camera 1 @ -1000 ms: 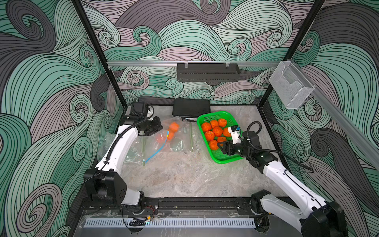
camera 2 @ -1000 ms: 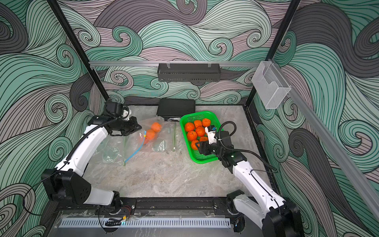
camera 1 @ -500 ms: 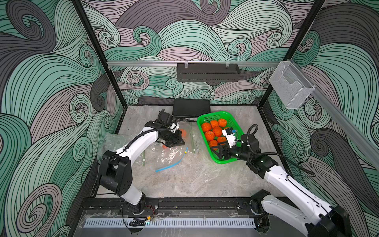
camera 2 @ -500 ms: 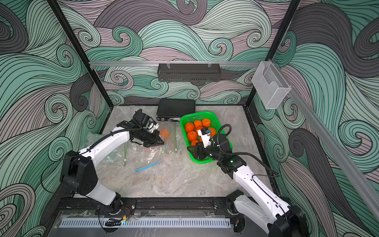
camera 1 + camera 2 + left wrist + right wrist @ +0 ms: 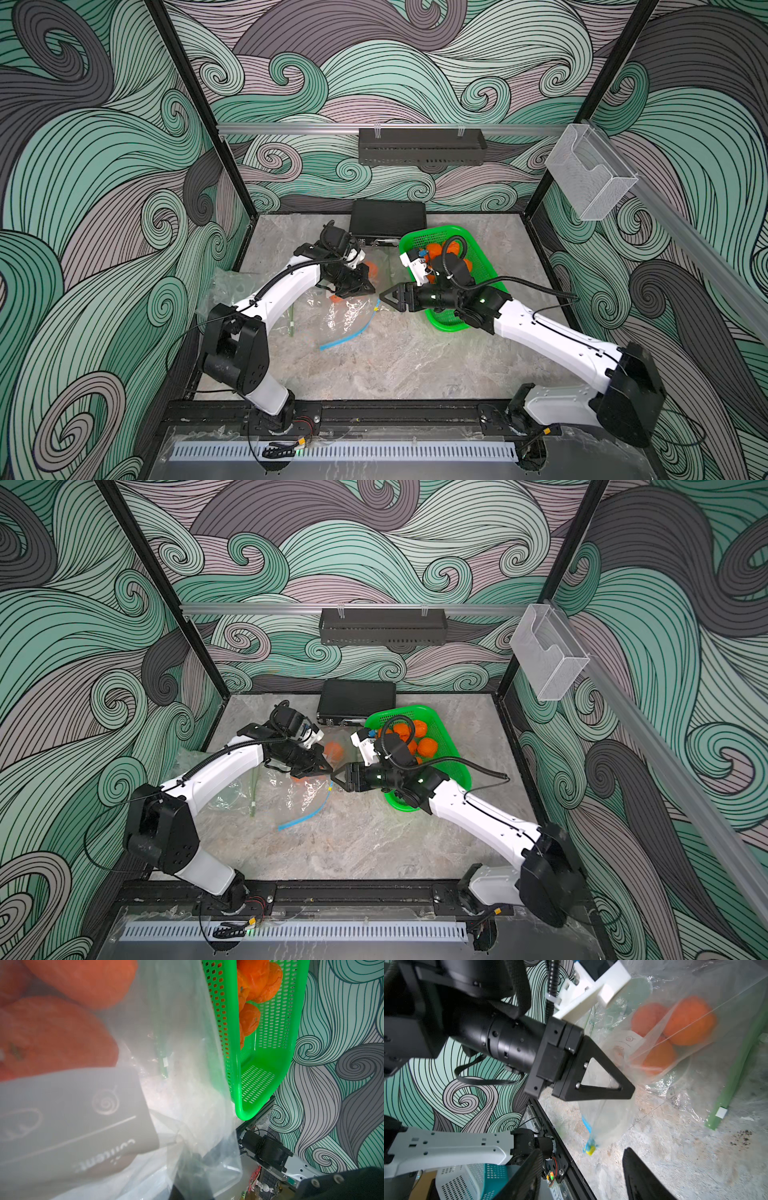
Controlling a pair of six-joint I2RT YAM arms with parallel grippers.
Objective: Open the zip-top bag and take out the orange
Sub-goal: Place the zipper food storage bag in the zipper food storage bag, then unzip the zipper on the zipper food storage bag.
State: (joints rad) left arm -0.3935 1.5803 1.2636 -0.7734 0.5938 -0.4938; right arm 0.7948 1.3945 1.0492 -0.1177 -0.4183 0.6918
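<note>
Pinching limp, slippery film, the left claw (image 5: 630, 1089) is clamped on the zip-top bag (image 5: 609, 1126); the right claw (image 5: 385, 297), parted and empty, should take the stiff yellow slider (image 5: 589, 1152).

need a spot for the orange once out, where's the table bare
Widest bare marble: the front of the table, between the zip-top bag and the front rail. A narrow strip runs between the green basket and the right wall. Crowded: the middle, where left hand and right hand meet at the bag, and spare bags far left.
</note>
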